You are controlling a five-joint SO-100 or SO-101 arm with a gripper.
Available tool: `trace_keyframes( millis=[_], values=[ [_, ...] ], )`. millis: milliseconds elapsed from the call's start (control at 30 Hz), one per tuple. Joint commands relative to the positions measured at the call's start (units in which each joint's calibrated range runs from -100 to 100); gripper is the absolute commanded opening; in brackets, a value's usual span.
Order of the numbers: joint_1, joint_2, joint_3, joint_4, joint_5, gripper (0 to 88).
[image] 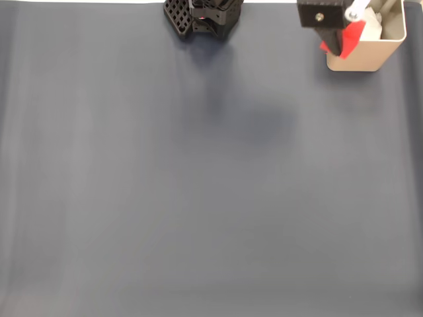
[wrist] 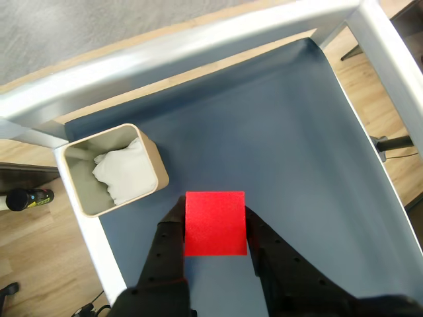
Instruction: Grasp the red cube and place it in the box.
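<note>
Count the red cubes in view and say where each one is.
1. The red cube is clamped in the gripper, raised above the dark mat beside the box. White crumpled material lies inside the box; anything beneath it would be hidden.

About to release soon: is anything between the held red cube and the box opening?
Nothing visible blocks it. The gripper holds the red cube in open air near the box; something white and crumpled already lies inside.
</note>
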Motion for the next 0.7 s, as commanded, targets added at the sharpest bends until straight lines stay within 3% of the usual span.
trace_keyframes(
  millis=[0,667],
  values=[
    [-1.9,-1.8,-0.8,0.0,0.2,0.2],
    [-12.6,2.0,-1.3,-7.0,-0.5,0.2]
  ],
)
